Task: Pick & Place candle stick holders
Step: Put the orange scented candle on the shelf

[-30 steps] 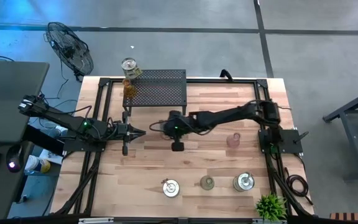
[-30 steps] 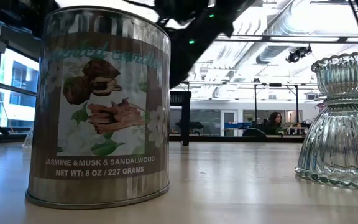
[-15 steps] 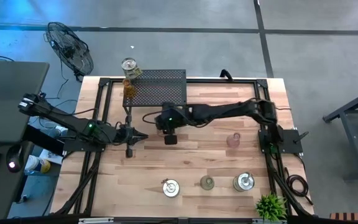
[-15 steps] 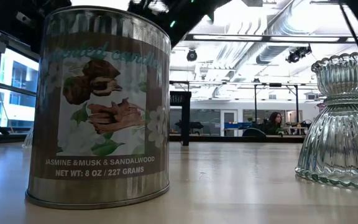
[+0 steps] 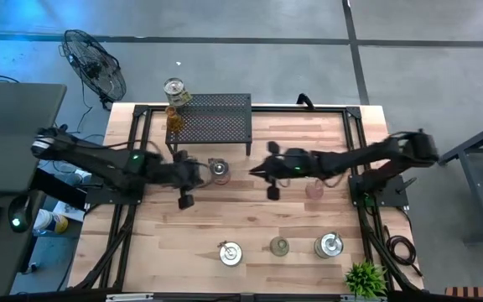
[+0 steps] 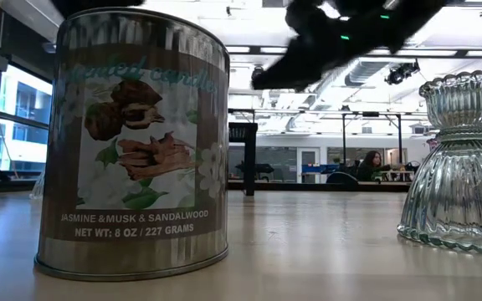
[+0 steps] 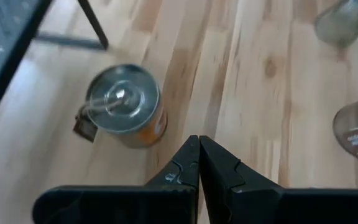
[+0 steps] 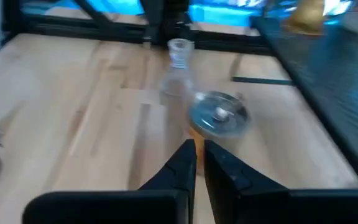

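right gripper point(image 5: 256, 170) has backed off the silver holder point(image 5: 218, 169) by the rack point(image 5: 212, 117), fingers near together; left gripper point(image 5: 198, 171), pinched together, must open before approaching squarely.

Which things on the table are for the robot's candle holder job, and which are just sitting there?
For the job:
silver-topped holder by the rack
pink glass holder
three holders along the front edge
two holders on the rack's corner

Just sitting there:
black rack
green plant
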`<state>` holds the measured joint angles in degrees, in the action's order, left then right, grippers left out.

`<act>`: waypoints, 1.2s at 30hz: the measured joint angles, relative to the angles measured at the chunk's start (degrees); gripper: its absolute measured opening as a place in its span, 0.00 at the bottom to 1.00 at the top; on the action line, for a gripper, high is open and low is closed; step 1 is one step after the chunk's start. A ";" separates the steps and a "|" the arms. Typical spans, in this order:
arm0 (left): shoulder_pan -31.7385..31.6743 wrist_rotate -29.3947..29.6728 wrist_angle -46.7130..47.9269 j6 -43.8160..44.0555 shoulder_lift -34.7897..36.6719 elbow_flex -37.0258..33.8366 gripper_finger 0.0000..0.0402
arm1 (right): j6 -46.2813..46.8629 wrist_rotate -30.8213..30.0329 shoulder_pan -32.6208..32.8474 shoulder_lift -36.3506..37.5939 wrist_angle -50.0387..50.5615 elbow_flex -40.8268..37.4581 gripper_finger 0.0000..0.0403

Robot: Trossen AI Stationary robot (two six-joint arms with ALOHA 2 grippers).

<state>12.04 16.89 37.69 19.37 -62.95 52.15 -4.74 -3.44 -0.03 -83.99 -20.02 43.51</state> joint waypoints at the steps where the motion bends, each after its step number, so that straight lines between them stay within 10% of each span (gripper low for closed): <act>1: -1.08 -1.49 1.68 0.02 -2.31 2.43 0.00 | 0.01 -1.38 0.45 2.33 -0.91 -2.30 0.05; 13: -6.81 -8.85 14.74 -9.62 -24.97 24.73 0.07 | 0.91 -9.83 5.07 20.18 -10.09 -18.49 0.01; 23: -9.13 -7.51 14.60 -15.30 -31.08 25.15 0.31 | 1.89 -11.00 8.02 21.60 -10.93 -19.39 0.00; 36: -12.93 -9.20 11.10 -17.10 -31.90 20.00 0.34 | 1.69 -12.75 9.53 21.51 -10.85 -19.39 0.00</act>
<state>-0.89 7.69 48.79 2.28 -94.85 72.15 -3.05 -16.19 9.50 -62.48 -30.87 24.12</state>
